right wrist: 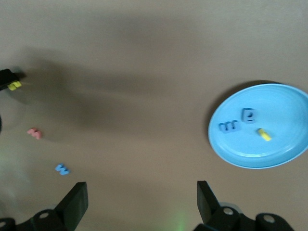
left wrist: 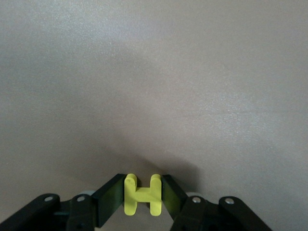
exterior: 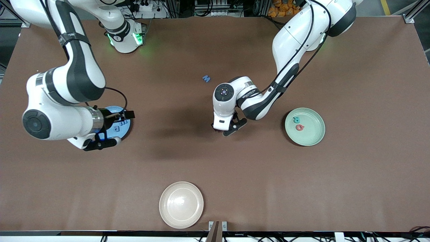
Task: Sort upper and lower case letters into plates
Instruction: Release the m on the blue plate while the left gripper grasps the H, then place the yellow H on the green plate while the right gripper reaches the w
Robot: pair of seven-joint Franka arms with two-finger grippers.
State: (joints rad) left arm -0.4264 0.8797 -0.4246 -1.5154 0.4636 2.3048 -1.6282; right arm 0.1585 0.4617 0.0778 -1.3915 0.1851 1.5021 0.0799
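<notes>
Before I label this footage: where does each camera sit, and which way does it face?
Front: high across the table, facing both arms, mint plate, cream plate.
Left wrist: looks down at the table; left gripper shut on a yellow H.
Right wrist: over the blue plate; open right gripper.
Shared: blue plate, front and right wrist.

Glossy blue plate (right wrist: pixel 284 144), matt tabletop (exterior: pixel 336 185)

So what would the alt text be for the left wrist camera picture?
The left gripper is shut on a small yellow foam letter H, pinched between its two black fingers, just above the bare brown table.
</notes>
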